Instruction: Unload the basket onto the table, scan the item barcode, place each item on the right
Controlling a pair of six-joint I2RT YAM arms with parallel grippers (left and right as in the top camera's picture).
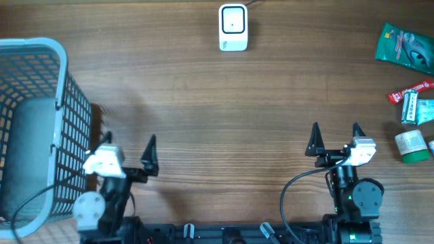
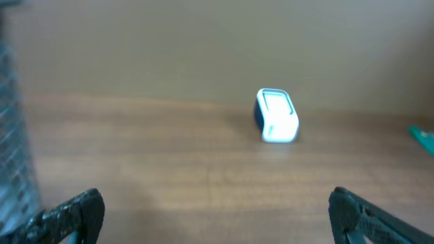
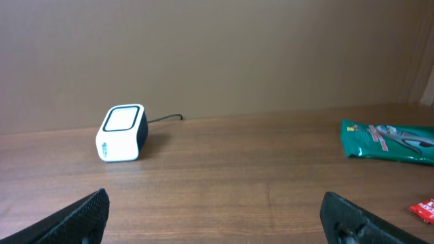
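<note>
A: Scanner: white, with a dark-framed window, at the far centre of the table and well apart from both arms. Only the overhead view fixes its place on the tabletop.

B: The right wrist view adds its cable, trailing off behind the unit. The left wrist view shows the same unit blurred, and I cannot make out the cable there.

A: Items to scan are all at the right edge. The green packet lies farthest back. Next comes the red packet, with a green-and-white box just beside it. A green-and-white jar is nearest the robot.

B: The right wrist camera catches only the green packet and a corner of the red one. Barcodes are too small to read in any view.

A: Left gripper: fingers spread wide, nothing between them, just beside the grey basket.

B: The left wrist view shows the basket only as blurred mesh at its left edge.

A: Right gripper: fingers likewise spread, nothing held. It is near the items but apart from them.
</note>
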